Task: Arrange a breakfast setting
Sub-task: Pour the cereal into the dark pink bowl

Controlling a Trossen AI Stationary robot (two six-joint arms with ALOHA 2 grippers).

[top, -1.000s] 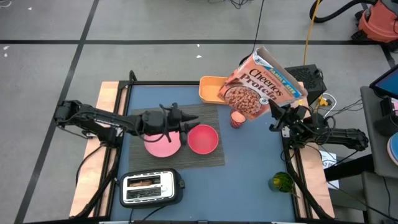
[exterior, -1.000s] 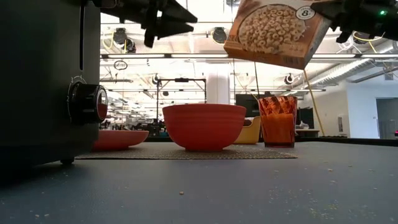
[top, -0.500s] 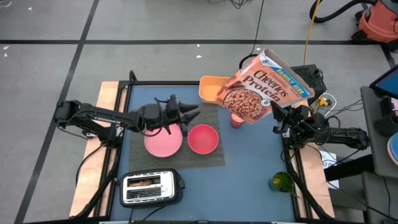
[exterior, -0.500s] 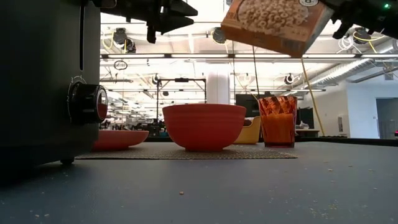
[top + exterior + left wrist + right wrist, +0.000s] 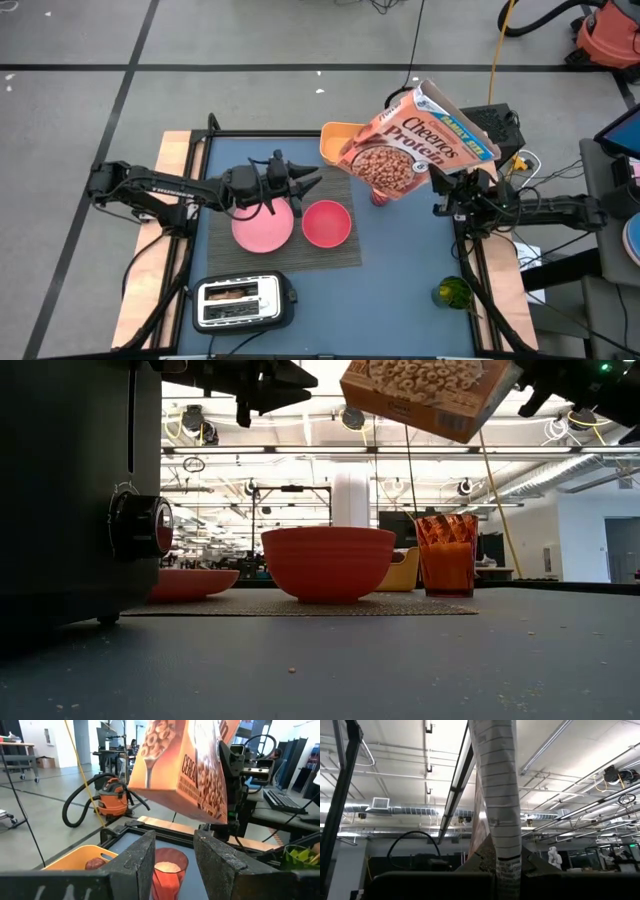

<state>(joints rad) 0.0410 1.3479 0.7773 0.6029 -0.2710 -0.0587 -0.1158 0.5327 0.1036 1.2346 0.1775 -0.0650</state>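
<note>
My right gripper (image 5: 447,192) is shut on an orange Cheerios cereal box (image 5: 415,145), held tilted high above an orange cup (image 5: 380,193). My left gripper (image 5: 312,180) is open and empty above the far edge of the grey placemat (image 5: 340,255). The pink plate (image 5: 262,230) and pink bowl (image 5: 326,223) rest on the placemat. A brown toast slice (image 5: 232,294) sits in the toaster (image 5: 243,303). A dark red fruit (image 5: 92,864) lies in a yellow bin (image 5: 336,143). The spoon is out of view. My right gripper pinches the cereal box between its two fingers at a narrow side panel (image 5: 505,862), near the corner closest to the arm (image 5: 440,172). The fingers come from the table's right side. The box is lifted clear and slants out toward the bowl, its front face up.
The black-and-silver toaster stands at the near left and fills the left of the low view (image 5: 70,490). A green object (image 5: 452,293) lies at the near right edge. The cup (image 5: 446,555) stands just right of the bowl (image 5: 327,563).
My right gripper has raised the cereal box and carried it a little toward the table's left, over the cup. My left gripper has gone a little toward the far edge, uncovering more of the plate, and has then kept still.
</note>
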